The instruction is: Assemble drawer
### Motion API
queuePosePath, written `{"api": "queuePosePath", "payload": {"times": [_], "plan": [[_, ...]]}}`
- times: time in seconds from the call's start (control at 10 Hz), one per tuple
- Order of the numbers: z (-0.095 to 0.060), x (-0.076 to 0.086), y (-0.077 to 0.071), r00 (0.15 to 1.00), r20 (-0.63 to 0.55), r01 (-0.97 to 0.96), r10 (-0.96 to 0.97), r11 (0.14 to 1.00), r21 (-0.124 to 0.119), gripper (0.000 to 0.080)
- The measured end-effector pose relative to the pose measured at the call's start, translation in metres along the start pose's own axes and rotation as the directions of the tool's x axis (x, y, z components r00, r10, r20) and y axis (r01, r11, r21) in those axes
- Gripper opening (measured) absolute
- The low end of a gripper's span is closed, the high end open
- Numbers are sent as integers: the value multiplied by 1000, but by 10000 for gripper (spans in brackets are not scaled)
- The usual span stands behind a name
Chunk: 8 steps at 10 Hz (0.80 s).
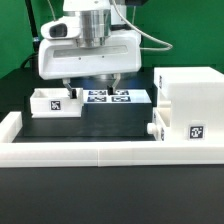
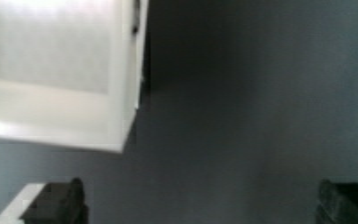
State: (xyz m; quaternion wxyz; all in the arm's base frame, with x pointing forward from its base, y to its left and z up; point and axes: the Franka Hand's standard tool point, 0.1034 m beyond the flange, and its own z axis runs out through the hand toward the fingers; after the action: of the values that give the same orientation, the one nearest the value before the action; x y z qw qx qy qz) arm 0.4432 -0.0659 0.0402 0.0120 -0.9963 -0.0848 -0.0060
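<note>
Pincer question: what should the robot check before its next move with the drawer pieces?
1. Pincer open: ok, its fingers stand wide apart.
2. Pincer empty: ok, the wrist view shows only dark table between the fingers.
3. Small white box lined up between the fingers: not ok, it sits off to the exterior view's left of the pincer.
4. Big white box out of the way: ok, it stands apart at the exterior view's right.
5. Height above the marker board: cannot tell.
</note>
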Motion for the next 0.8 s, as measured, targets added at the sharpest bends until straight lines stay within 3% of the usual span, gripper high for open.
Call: {"api": "queuePosePath", "payload": {"times": [0.6,0.8], "plan": [[1,-1,0,1000,-2,2,-2,1000,0,649],[-8,-6,-2,1000,-9,-26,26,1000,-7,649]]}}
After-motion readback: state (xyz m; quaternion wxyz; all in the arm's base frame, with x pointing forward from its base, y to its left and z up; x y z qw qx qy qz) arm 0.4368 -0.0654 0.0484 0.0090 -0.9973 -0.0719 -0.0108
